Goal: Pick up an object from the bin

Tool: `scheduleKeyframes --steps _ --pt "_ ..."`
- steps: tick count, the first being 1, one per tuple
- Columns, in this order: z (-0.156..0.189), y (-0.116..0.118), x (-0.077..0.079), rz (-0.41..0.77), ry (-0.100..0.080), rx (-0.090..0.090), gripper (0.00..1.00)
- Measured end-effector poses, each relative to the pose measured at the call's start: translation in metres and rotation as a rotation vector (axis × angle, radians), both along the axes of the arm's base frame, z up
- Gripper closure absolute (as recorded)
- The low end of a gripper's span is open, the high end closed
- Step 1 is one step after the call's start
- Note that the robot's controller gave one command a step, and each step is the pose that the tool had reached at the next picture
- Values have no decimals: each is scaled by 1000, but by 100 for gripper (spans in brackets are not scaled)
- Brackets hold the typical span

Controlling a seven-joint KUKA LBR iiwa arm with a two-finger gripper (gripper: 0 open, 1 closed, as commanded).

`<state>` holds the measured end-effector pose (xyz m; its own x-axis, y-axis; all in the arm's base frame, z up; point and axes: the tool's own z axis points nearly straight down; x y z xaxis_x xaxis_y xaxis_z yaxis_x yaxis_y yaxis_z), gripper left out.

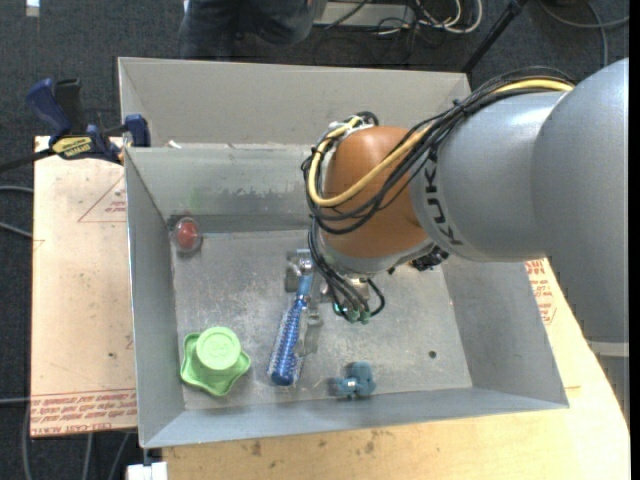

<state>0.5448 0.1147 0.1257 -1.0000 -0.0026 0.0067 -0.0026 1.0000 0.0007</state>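
grasping is judged in hand, the gripper point(306, 303) (clenched or released cannot be told) placed over the blue ribbed plastic rod point(287, 350) by the grey metal bin's point(152, 298) near edge; centred closing is needed.

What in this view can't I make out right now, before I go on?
Camera view:
1. Upper end of the blue ridged stick, hidden by the gripper.
2. What the small blue-grey thing by the near wall is: too small.
3. Bin floor beneath the orange wrist cover, hidden by it.
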Motion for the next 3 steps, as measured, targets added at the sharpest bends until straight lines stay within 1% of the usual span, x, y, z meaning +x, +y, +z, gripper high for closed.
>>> scheduleKeyframes --steps 1,2,3 --pt "-57 8 -16 745 -5 4 0" --pt "-57 7 -15 743 -6 4 100" --pt "78 -17 1 729 -16 1 100"
